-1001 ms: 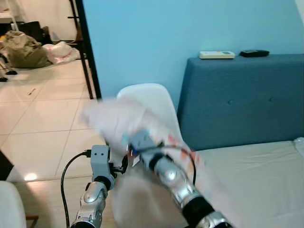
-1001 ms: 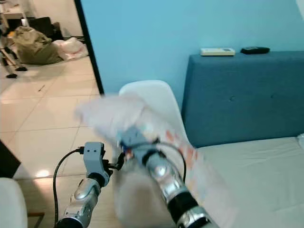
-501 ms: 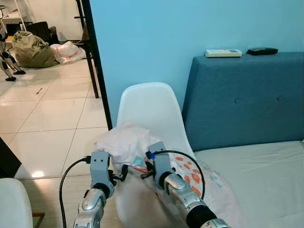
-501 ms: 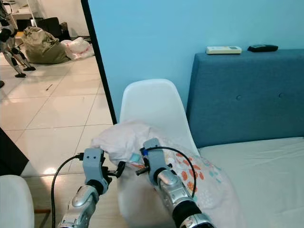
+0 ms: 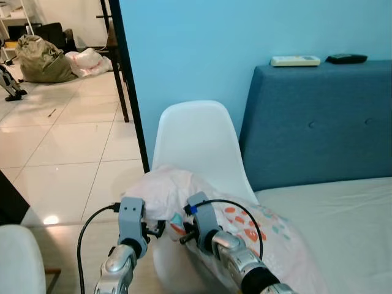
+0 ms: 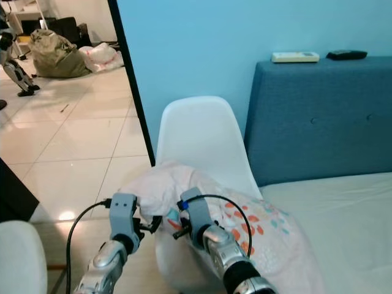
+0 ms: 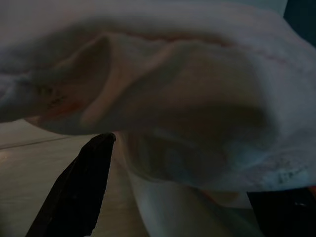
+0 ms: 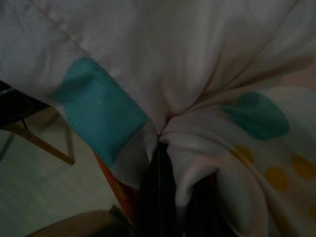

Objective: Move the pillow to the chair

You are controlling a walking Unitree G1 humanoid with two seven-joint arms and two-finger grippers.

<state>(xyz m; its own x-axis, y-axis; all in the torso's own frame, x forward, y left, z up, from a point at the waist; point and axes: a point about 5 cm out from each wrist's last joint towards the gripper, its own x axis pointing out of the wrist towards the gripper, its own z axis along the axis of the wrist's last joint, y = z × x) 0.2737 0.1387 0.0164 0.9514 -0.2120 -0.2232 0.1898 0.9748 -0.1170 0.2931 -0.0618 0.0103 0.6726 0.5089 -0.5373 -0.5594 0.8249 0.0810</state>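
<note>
Right end effector [image 8: 160, 148] pinches bunched pillow [image 8: 207, 64] fabric; teal and orange spots visible.

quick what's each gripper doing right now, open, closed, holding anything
Left gripper: beside the pillow, open.
Right gripper: closed, pinching the pillow's fabric.

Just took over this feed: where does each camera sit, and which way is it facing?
Left eye: head, looking forward and down at the chair, the pillow and both arms.
Right eye: same head, same scene, slightly offset.
Left wrist: on the left arm, under the pillow; two black fingers show, wide apart.
Right wrist: on the right arm, along shut fingers pinching pillow fabric.
Shared: all four see the pillow.
</note>
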